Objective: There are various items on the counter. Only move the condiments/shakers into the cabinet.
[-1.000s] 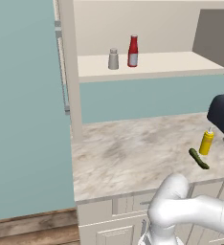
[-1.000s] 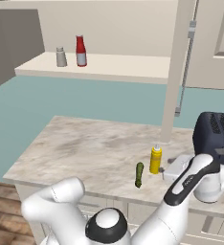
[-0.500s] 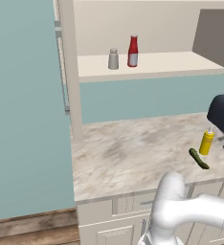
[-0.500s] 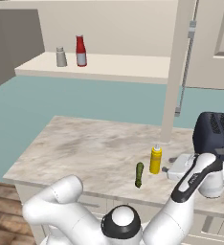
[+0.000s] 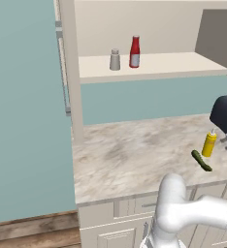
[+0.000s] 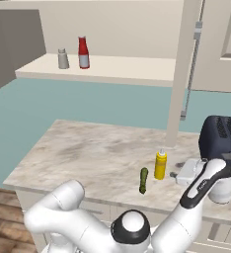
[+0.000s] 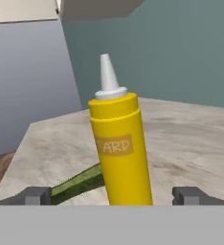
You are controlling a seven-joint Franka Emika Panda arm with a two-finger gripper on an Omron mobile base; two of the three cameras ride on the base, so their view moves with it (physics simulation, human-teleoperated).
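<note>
While the red bottle and the grey shaker already stood side by side on the cabinet shelf, we had the yellow squeeze bottle left to fetch; it stood upright on the counter, near the front edge, with the green vegetable lying just beside its base. Our gripper faced the bottle head-on with its fingers spread wide — one tip to each side of the yellow body, neither touching it as far as we could tell. To do this well, we judged that we should ease forward until the body sat squarely between the pads, then close on the straight middle of the bottle, not on the tapering shoulder or the nozzle; a grip low enough to catch the vegetable would drag it along, so we meant to stay above it. Nearby stood a dark toaster — we reckoned a straight lift before any swing toward the shelf would keep the bottle clear of it, and clear of the cabinet's side post on the way up.
</note>
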